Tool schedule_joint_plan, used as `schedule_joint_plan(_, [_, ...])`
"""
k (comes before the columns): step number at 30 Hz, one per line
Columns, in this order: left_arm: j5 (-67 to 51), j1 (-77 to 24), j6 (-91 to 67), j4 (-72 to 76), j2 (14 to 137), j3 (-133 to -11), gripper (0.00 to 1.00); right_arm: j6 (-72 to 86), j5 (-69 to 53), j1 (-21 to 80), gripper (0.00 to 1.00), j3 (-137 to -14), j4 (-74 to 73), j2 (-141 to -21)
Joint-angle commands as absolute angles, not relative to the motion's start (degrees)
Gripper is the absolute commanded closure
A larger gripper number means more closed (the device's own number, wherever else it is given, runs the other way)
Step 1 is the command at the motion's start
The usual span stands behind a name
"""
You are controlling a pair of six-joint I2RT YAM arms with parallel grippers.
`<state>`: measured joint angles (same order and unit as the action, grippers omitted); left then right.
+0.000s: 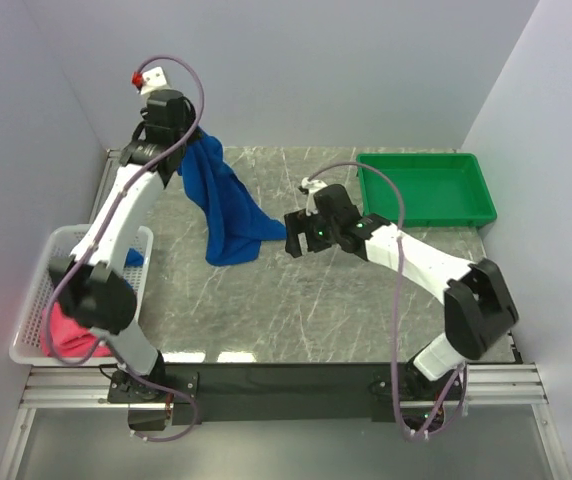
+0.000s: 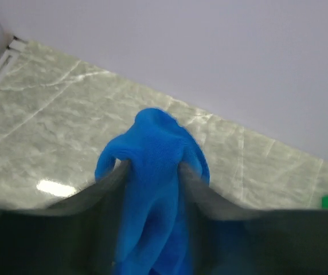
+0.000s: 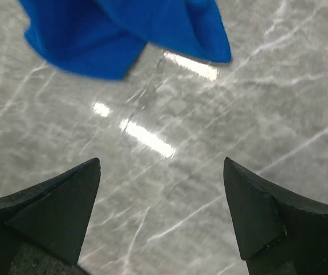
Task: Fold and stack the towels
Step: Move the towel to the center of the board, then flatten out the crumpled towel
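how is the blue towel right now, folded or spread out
Neither: blue towel hangs bunched from the left gripper, its lower end crumpled on the table.

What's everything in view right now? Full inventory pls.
grey marble-pattern table: one, grey, under everything
white lattice plastic basket: one, white, table's left edge
green plastic tray: one, green, back right
royal blue terry-cloth towel: one, blue, hanging at back left, lower end on the table
blue cloth patch: one, blue, at the basket's right edge, mostly hidden
pink-red terry-cloth towel: one, pink-red, bunched in the basket
left pincer: one, black, raised, opening around the blue towel
right pincer: one, black, open, over bare table near the towel's lower end
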<state>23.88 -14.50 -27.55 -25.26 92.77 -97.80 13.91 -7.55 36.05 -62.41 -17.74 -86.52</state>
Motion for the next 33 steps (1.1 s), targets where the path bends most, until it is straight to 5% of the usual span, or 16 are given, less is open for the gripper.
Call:
schedule_joint_plan(1, [22.8,-13.2,-24.4,-25.7,101.0,-102.4,0.45,8.3,-7.1,36.2,0.07,-67.4,-14.4,-90.6])
schedule_joint_plan(4, [19.0,-13.2,-26.7,-26.8,102.6,-100.9,0.19,5.4,-6.7,36.2,0.07,-69.7,-13.4,-94.5])
schedule_joint_plan(9, [16.3,-13.8,-32.2,-26.1,93.1,-86.8,0.06,0.8,-6.3,36.3,0.09,-75.4,-12.7,-102.1])
schedule_joint_plan(19, [9.5,-19.1,-49.5,-20.6,76.1,-50.2,0.09,-3.6,-10.5,35.0,0.19,-82.8,-12.9,-113.3])
schedule_joint_plan(33, [8.5,-21.8,-62.0,-6.7,82.3,-40.5,0.15,-3.7,-14.0,33.7,0.26,-83.4,-10.5,-118.9])
